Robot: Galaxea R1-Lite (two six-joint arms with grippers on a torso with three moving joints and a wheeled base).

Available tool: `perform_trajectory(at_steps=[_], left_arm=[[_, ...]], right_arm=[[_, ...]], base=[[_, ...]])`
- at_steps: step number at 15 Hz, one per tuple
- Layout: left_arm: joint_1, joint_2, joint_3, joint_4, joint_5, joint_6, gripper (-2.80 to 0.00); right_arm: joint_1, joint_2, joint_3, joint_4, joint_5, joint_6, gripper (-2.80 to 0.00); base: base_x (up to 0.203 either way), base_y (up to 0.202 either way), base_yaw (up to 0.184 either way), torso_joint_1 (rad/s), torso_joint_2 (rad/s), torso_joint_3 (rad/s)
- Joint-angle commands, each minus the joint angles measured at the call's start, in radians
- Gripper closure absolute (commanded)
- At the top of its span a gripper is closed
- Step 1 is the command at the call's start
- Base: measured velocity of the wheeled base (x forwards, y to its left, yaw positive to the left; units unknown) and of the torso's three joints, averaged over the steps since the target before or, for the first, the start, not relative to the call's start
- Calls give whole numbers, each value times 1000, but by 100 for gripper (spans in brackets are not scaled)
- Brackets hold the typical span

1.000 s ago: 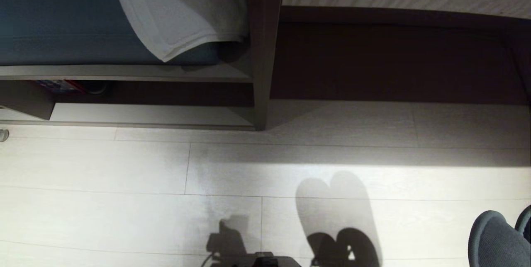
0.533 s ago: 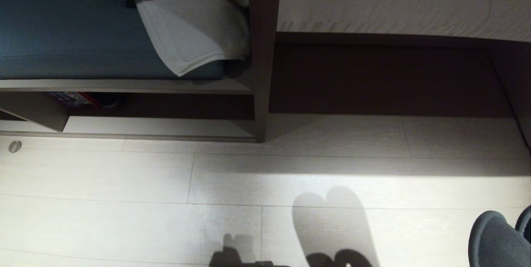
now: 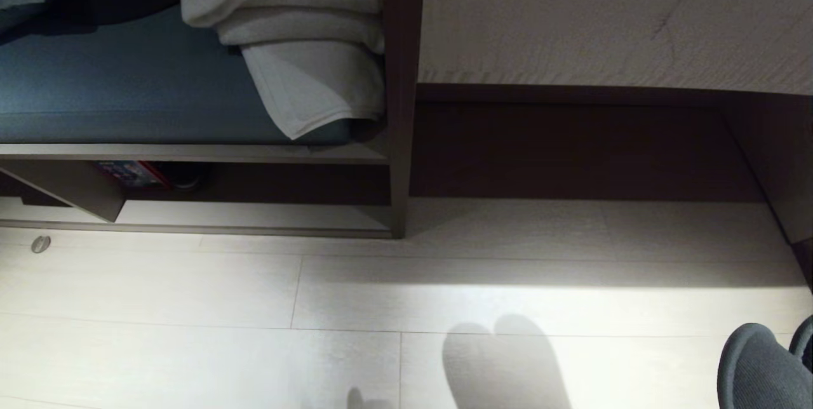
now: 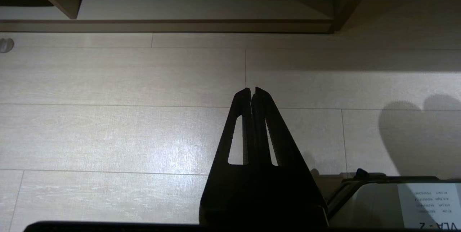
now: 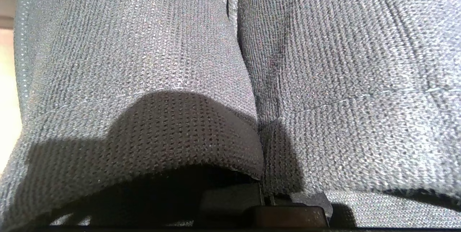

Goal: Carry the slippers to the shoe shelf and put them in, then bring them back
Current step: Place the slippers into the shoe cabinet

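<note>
Across the last second the whole head view has slid downward in the frame: the shoe shelf [image 3: 254,215] at middle left, the blue cushion [image 3: 127,85] and the folded pale towels [image 3: 298,34] above it all sit lower, more of the pale desk front [image 3: 603,21] shows at upper right, and the robot's dark base that showed at the bottom edge has dropped out. That is the camera lifting with the trunk, not the furniture moving; the slippers [image 3: 759,368] keep their place at the lower right corner, so they ride with the robot. It suggests the robot is rising with the pair in hand, the shelf opening ahead to the left and the putting-in not yet done. In the right wrist view the slippers [image 5: 230,80] fill the frame side by side, knit uppers toward the camera, with the right gripper [image 5: 264,203] only a dark sliver at the bottom centre, clamped tight on the fabric where the two shoes meet. The left gripper [image 4: 252,93] hangs over bare floor, its fingers pressed together and holding nothing. Hidden or unclear: the slippers are cut off by the head view's right edge, the right arm is out of that view, and a coloured box [image 3: 130,174] and a dark thing deep in the shelf cannot be identified.
</note>
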Motion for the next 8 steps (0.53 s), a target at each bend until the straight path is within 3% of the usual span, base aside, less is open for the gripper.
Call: perform_trajectory(at_steps=[1,8], left_arm=[[0,0,0,0,0,1,0],[0,0,0,0,0,-1,0]], right_arm=[[0,0,0,-1,0,-1,0],[0,0,1,-1,0,-1,0]], base=[[0,0,0,8,1,205],[0,0,0,3,1,206]])
